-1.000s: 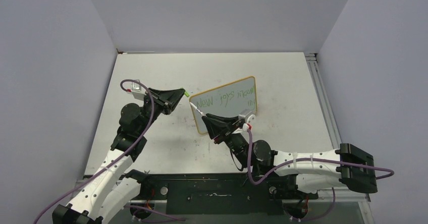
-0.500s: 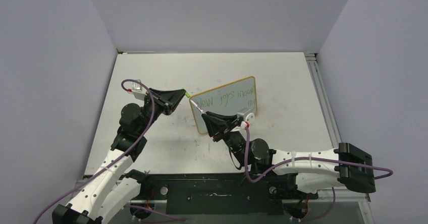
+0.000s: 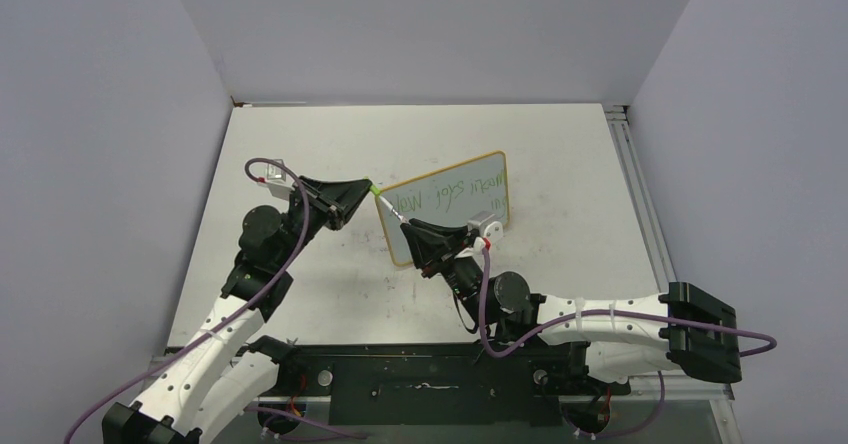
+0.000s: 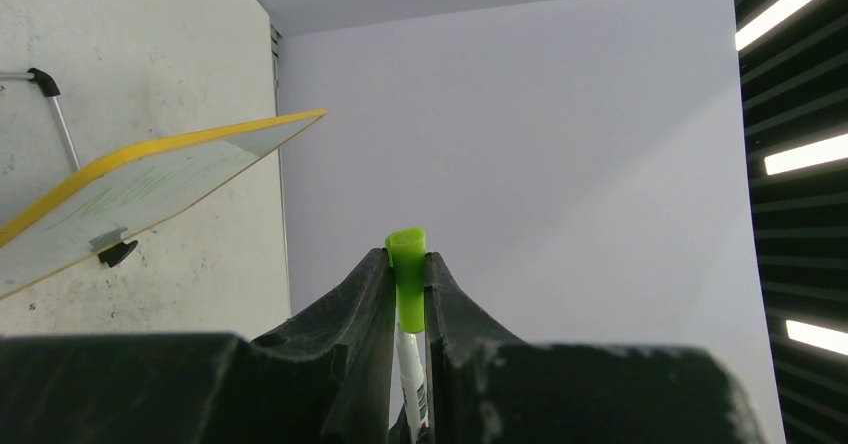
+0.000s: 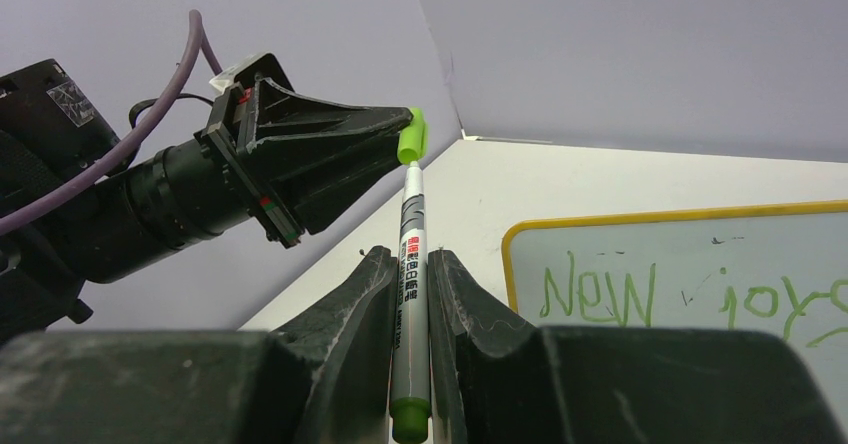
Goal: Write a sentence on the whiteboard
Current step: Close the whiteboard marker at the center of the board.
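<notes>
The sentence [image 5: 598,289] is on the whiteboard [image 5: 690,254] and you're capping; right gripper [image 5: 409,260] clamps the marker [image 5: 410,299], left gripper [image 4: 406,256] pinches the cap [image 5: 411,136] at its tip, seating unclear; press them straight together.

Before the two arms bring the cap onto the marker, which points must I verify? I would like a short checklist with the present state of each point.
1. The left gripper is shut on the green cap: ok.
2. The right gripper is shut on the marker: ok.
3. The marker's tip meets the cap's end and is in line with it in the right wrist view: ok.
4. The cap is fully seated on the tip: cannot tell.
5. The green sentence is on the whiteboard: ok. Whether it is finished: cannot tell.
</notes>
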### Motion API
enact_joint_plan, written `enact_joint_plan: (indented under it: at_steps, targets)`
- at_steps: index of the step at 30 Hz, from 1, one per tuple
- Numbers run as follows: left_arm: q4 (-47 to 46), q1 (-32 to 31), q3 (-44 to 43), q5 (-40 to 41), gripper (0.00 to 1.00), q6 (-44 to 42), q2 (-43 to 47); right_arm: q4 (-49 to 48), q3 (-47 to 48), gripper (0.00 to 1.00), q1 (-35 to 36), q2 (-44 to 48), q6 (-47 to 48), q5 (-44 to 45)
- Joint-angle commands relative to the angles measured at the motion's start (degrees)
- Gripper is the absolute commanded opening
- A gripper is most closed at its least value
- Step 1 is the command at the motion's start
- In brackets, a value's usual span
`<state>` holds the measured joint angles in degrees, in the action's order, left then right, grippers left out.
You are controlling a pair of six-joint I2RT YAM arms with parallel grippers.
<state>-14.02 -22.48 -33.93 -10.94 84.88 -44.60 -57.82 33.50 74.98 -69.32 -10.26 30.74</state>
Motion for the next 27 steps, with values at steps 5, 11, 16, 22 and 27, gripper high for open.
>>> enact_joint_plan:
  at_steps: [5, 11, 16, 22, 27]
  targets:
    - [-3.9, -1.0, 0.4, 0.1, 0.00, 0.0, 0.1, -1.8, 1.7, 0.05, -0.5, 0.1, -0.5, 0.9]
    - [-4.2, -1.4, 1.1, 0.3, 0.00, 0.2, 0.3, -1.7, 1.8, 0.05, -0.8, -0.6, -0.8, 1.1]
    - [-4.3, -1.9, 1.1, 0.6, 0.00, 0.2, 0.1, -1.9, 2.0, 0.05, -0.9, -1.2, -0.6, 1.4]
    - [-6.0, -3.4, 1.7, 2.0, 0.00, 0.8, 0.3, -3.3, 2.7, 0.05, -0.9, -3.8, 2.1, 2.0]
    - [-7.3, -6.7, 2.9, 5.9, 0.00, 1.3, 0.7, -7.0, 2.8, 0.05, -0.6, -6.1, 5.2, 2.0]
